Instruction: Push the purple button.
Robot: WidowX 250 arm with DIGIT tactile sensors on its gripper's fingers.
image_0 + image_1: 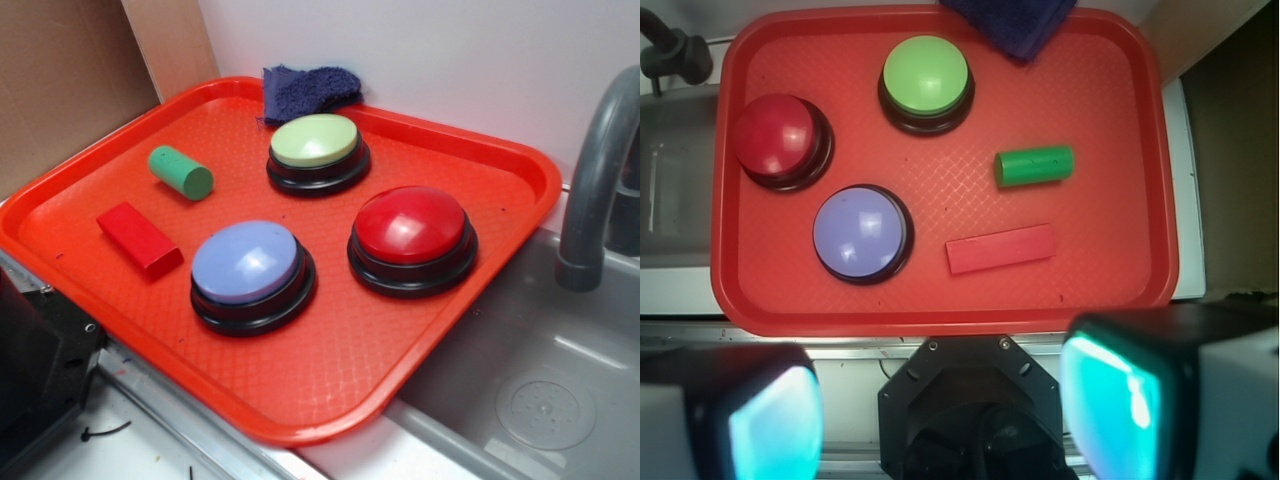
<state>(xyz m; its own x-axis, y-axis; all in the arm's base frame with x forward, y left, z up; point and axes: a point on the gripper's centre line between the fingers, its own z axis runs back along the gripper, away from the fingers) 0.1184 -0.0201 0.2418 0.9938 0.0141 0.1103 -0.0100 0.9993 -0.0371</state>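
The purple button (861, 234) sits untouched, well beyond the gripper (940, 410).

1. We look straight down on a red tray (1110, 290) from well above it.
2. The purple button (860, 233) sits low and left on the tray, the red button (780, 137) up-left of it, the green button (926, 78) near the top.
3. A green cylinder (1034, 165) lies right of centre, a red block (1000, 248) just below it.
4. A blue cloth (1015, 22) overlaps the top rim.
5. Our hand's (940, 405) two fingers (775, 425) frame the bottom edge, set wide apart and holding nothing.
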